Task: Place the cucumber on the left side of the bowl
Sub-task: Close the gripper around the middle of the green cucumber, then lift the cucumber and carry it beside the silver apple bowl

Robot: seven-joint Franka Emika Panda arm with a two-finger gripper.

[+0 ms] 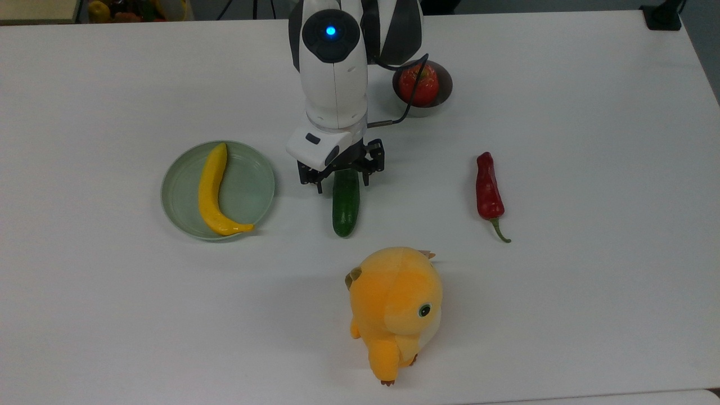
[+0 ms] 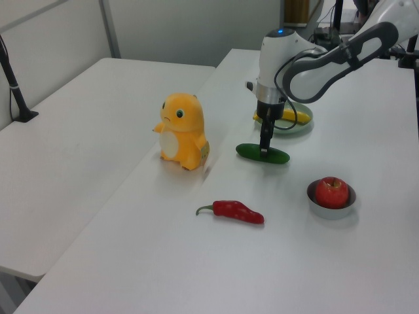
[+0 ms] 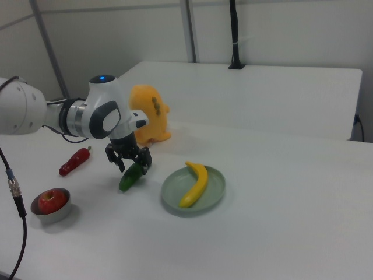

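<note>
**Claw straddling cucumber, desk inventory**

Desk (image 1: 590, 309): white, flat, carries every item below.

Arm (image 1: 334, 67): white and black, reaches down over the desk's middle; a blue light shows on its upper joint in the top view.

Plush (image 1: 396, 312): orange toy animal, upright, at the top view's lower middle, near the cucumber's lower end but apart from it.

Plate (image 1: 247, 185): pale green, round, at the top view's left of the cucumber, apart from it.

Banana (image 1: 212, 191): yellow, curved, lies in the plate.

Claw (image 1: 342, 183): black, fingers spread, one on each side of the cucumber's upper end in the top view. In the left view the fingers (image 2: 264, 140) come down to the cucumber. Whether they touch it cannot be told.

Cucumber (image 1: 345, 205): dark green, lies flat on the desk between plate and chili, lengthwise up and down in the top view; well apart from the bowl, below it and toward the top view's left.

Chili (image 1: 488, 191): red, green stem, lies at the top view's right.

Bowl (image 1: 444, 84): grey metal, near the desk's far edge in the top view.

Apple (image 1: 419, 84): red, sits in the bowl.
</note>
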